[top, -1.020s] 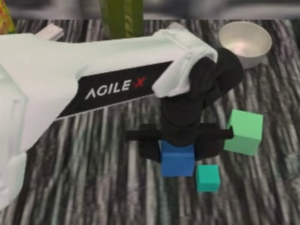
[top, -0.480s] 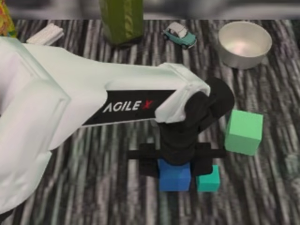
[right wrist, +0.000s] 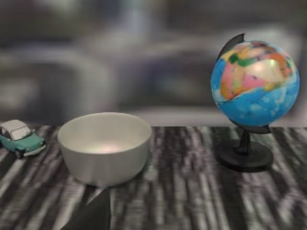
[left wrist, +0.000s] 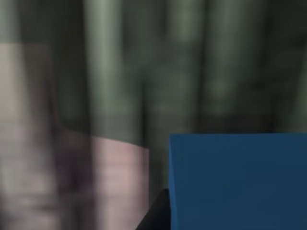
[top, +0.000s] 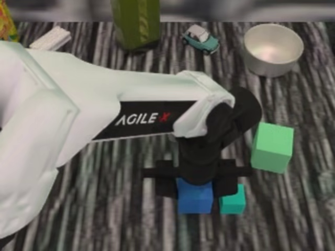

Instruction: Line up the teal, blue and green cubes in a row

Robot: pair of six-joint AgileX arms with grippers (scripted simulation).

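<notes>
I am reaching my left arm across the bench from the top view's left, and my left hand is hanging straight over the blue cube, its dark fingers sitting on either side of it. Whether they are pressing the cube or standing just off it, I cannot tell. In the left wrist view the blue cube is filling the near corner. The teal cube is lying just right of the blue one, touching or nearly so. The green cube is standing farther right and farther back, apart from both. A bowl, a toy car and a bottle are sitting along the far edge. My right hand is not showing in the top view; its wrist camera is looking at the bowl, the car and a globe.
</notes>
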